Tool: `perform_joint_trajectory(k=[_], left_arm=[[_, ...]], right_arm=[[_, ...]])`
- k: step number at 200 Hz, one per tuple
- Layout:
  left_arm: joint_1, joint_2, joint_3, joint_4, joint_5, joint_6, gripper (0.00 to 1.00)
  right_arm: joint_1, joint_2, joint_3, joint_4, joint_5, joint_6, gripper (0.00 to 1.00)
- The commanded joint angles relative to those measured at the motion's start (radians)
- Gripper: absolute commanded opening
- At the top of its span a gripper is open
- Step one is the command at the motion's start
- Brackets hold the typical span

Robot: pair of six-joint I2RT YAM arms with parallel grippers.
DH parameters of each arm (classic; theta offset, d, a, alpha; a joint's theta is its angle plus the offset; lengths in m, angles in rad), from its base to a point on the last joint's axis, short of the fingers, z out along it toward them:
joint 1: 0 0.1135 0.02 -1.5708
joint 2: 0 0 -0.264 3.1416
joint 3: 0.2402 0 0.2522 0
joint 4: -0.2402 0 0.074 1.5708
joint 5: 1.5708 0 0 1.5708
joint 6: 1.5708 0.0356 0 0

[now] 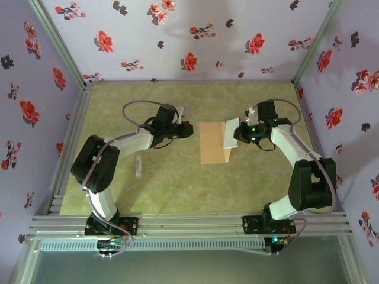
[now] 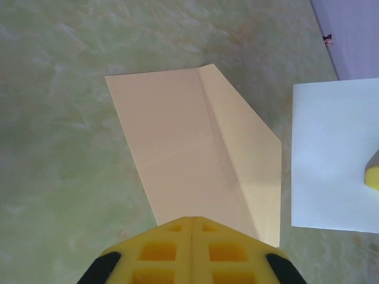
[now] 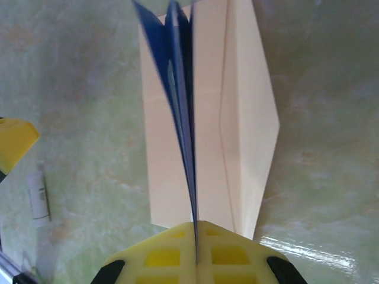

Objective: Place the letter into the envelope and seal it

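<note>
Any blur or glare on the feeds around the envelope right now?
Right wrist: the letter, pinched edge-on in the right gripper, is a blurred blue streak near the lens; glare streaks the table at lower right. Left wrist: the envelope is sharp and evenly lit. Top external: soft, even light, no glare.

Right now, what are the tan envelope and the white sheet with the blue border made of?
The tan flat envelope looks like smooth matte kraft paper: it holds a sharp flap crease. The white blue-bordered sheet looks like thin paper, probably: it bows edge-on.
</note>
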Motion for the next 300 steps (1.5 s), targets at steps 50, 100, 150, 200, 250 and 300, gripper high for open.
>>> perform_joint_trajectory(k=[50,100,150,200,250,300], left_arm=[[-0.071,0.199,0.051,0.105,-0.056,-0.086,0.00],[-0.087,0.237,0.073,0.096,-0.079,-0.095,0.00],[-0.092,0.254,0.077,0.079,-0.090,-0.095,0.00],[-0.112,0.263,0.051,0.084,-0.115,-0.126,0.00],[-0.145,0.274,0.030,0.095,-0.159,-0.176,0.00],[-0.155,0.281,0.018,0.100,-0.175,-0.201,0.00]], right_arm=[[-0.009,0.085,0.034,0.073,0.102,-0.066,0.00],[-0.008,0.138,0.025,0.117,0.106,-0.077,0.00],[-0.014,0.184,0.025,0.139,0.096,-0.073,0.00],[-0.018,0.212,0.001,0.167,0.088,-0.071,0.00],[-0.019,0.210,-0.023,0.188,0.072,-0.083,0.00],[-0.016,0.168,-0.018,0.153,0.100,-0.096,0.00]])
